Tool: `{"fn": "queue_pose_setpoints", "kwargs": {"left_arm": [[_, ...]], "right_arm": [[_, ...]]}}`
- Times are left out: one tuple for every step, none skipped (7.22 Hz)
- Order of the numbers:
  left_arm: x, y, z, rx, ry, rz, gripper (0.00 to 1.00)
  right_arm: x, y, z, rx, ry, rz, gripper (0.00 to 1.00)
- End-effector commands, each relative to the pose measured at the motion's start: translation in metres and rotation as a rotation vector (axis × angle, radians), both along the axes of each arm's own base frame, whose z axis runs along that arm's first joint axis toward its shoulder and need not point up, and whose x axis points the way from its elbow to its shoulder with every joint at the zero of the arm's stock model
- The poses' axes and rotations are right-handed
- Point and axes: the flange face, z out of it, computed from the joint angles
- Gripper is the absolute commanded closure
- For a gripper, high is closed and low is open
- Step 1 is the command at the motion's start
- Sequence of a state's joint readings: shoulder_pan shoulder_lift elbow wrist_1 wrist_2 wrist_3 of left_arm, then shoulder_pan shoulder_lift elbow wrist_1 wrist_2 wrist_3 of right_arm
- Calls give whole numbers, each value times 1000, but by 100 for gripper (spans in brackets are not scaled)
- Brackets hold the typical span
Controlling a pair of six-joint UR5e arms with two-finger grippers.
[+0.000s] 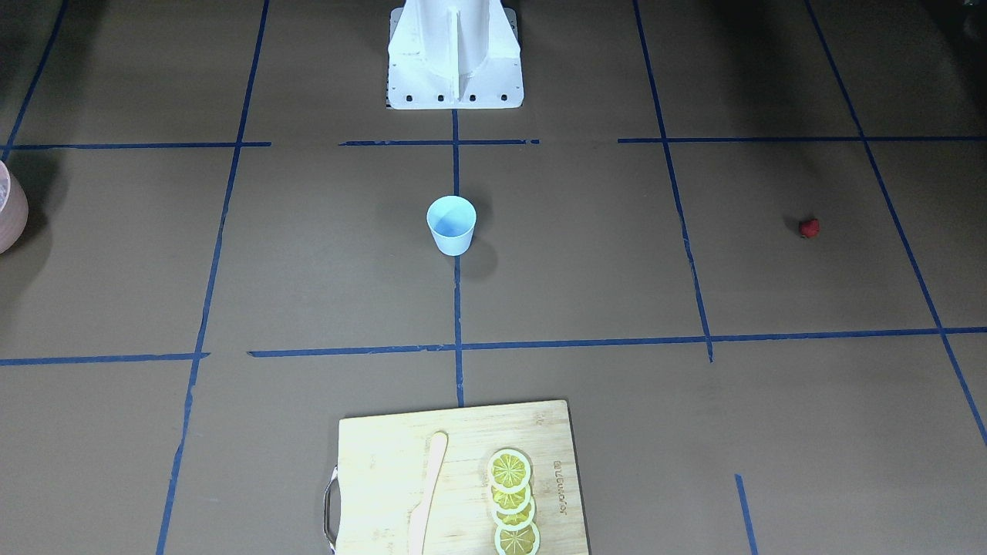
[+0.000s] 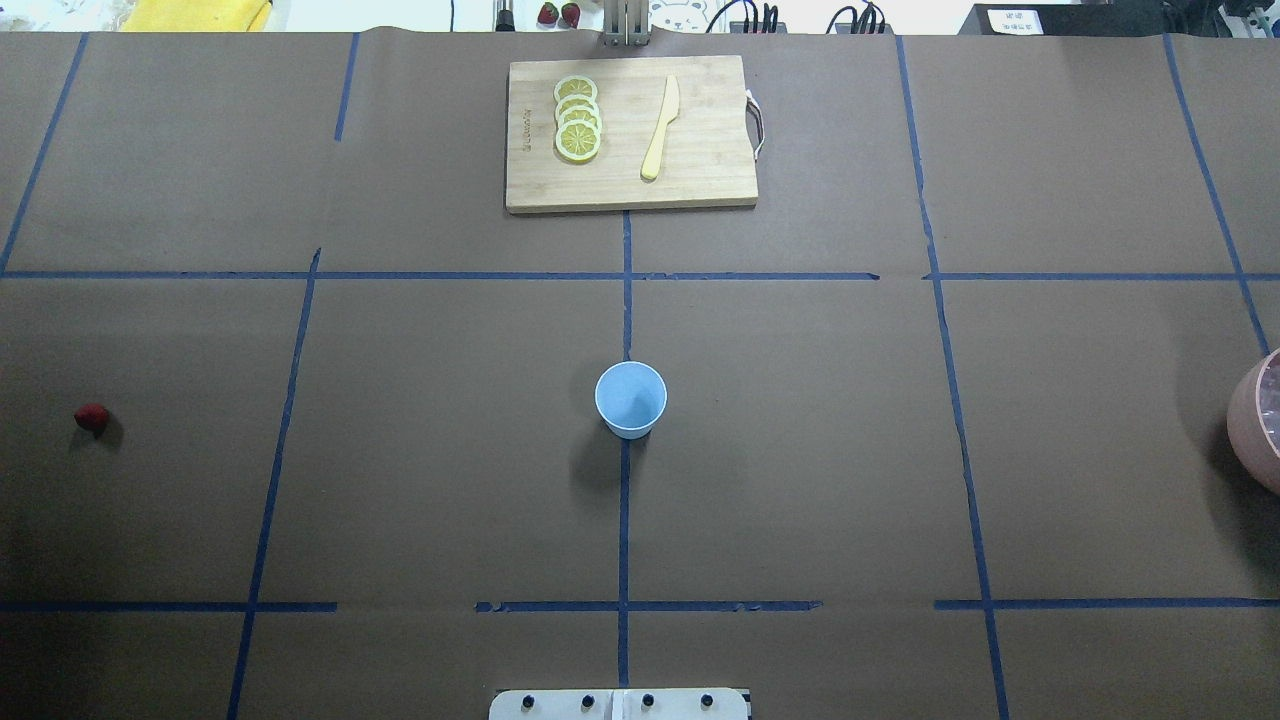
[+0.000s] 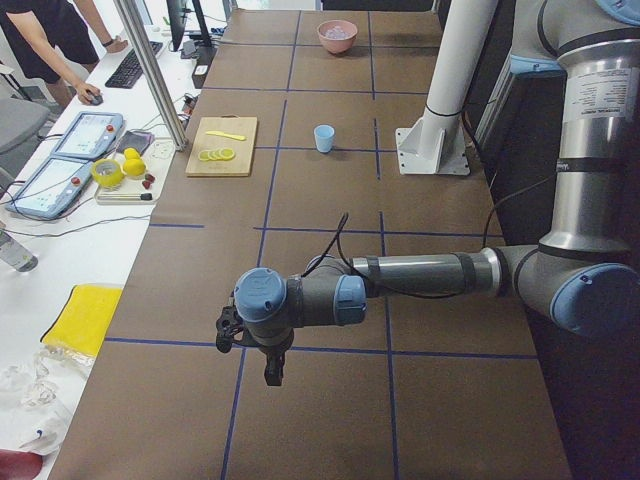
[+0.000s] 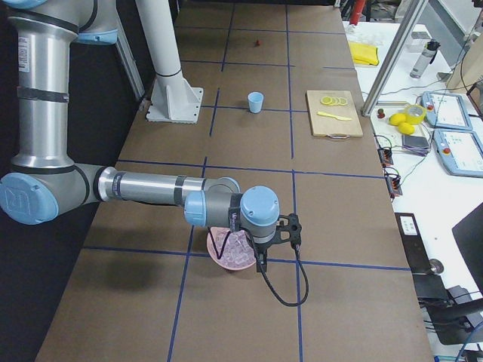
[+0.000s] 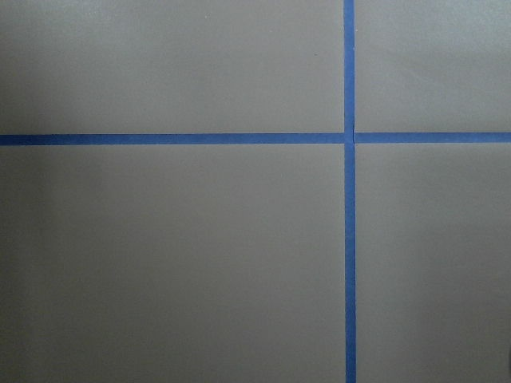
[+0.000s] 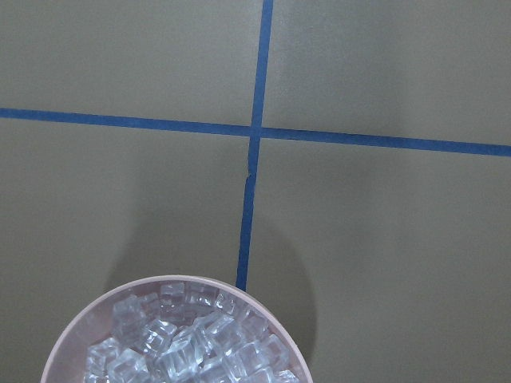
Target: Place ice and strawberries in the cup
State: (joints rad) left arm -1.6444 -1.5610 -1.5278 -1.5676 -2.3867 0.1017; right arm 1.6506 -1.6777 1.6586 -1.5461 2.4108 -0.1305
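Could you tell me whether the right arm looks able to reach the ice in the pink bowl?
Probably yes: the right gripper hangs close over the pink bowl, the ice lies uncovered, and nothing stands between them.

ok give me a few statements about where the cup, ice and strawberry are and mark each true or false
1. The cup is empty. True.
2. The strawberry lies on the cutting board. False: it lies on the bare table, far out on the robot's left.
3. The ice is piled in the pink bowl. True.
4. The pink bowl stands right beside the cup. False: it is at the table's right end, far from the cup.
5. The lemon slices and a knife lie on the cutting board. True.
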Motion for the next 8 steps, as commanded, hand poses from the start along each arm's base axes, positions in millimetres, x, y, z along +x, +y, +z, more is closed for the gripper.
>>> {"fn": "queue_pose_setpoints", "kwargs": {"left_arm": [[0,-2,-2,2,0,-1,0],[0,-2,-1,1,0,-1,0],[1,-2,0,-1,0,1,0],[1,0,2,-2,0,3,0],[0,1,2,1,0,5,0],[1,2,5,-1,1,9,0],[1,2,5,-3,1,6,0],[1,2,4,0,0,6,0]], "right_arm": [[-1,-3,-3,8,-3,-1,0],[0,-6,-7,18,-2,-1,0],[0,-19,-30,65,12,-4,0],[-2,-27,-45,92,3,-5,0],[-5,-24,-40,62,-6,7,0],[-13,-21,-43,70,-20,-9,0],[-23,-23,-44,77,-19,-32,0],[-28,-24,-58,101,-10,-42,0]]}}
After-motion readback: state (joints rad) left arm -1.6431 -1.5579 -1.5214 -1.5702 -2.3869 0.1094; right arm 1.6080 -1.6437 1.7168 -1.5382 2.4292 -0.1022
